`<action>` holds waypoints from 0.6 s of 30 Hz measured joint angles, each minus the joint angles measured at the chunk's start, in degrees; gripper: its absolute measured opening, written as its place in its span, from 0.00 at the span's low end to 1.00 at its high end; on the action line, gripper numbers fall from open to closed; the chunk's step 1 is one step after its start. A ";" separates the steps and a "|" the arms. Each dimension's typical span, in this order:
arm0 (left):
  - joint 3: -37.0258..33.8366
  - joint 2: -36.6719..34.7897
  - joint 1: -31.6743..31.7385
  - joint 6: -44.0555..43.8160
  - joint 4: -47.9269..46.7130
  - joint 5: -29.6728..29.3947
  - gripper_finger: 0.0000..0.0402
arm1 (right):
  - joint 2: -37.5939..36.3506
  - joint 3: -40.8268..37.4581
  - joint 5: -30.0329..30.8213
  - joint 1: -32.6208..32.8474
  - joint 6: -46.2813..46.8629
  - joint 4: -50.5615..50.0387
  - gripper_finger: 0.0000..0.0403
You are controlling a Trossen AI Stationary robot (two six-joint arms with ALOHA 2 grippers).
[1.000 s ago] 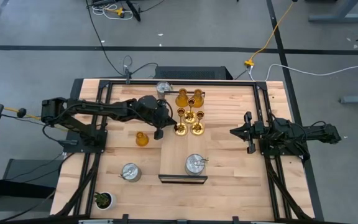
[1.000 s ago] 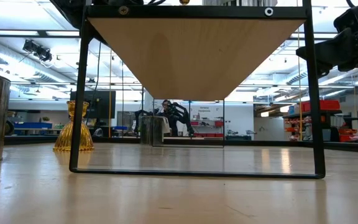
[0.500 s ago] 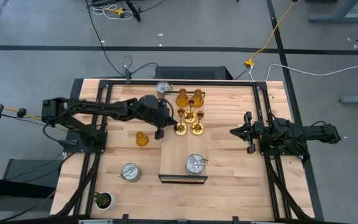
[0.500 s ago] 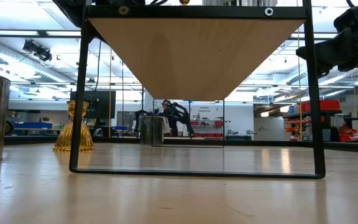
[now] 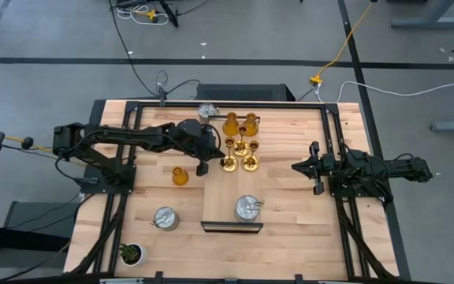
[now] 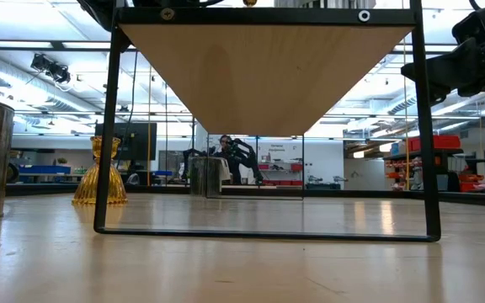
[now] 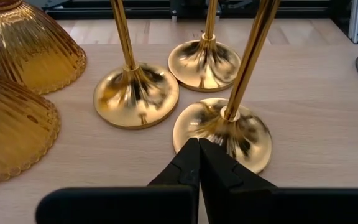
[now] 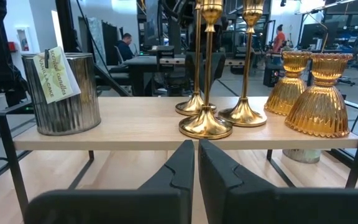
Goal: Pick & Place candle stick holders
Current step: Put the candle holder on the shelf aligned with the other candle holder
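Beside gold holder (image 7: 222,132), left pincer (image 7: 198,149) closed, empty

Cameras on my rig: high view straight down over the whole table (image 5: 290,197); low view level at tabletop; left wrist close on three gold candle stick holders (image 7: 227,127), which my right wrist sees side-on.

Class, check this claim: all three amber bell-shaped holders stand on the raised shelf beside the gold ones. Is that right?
Not quite. Only two amber holders stand on the raised shelf beside the gold ones; the third amber holder sits on the table. The high view shows this.
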 joint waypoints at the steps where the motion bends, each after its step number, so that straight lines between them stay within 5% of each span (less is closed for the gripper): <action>1: 0.00 0.00 0.00 0.00 -0.03 -0.02 0.02 | 0.00 0.00 0.00 0.00 0.01 0.00 0.07; 18: 0.00 0.00 -1.03 0.04 -0.85 -0.02 0.01 | 0.00 0.00 0.00 0.02 0.01 0.00 0.07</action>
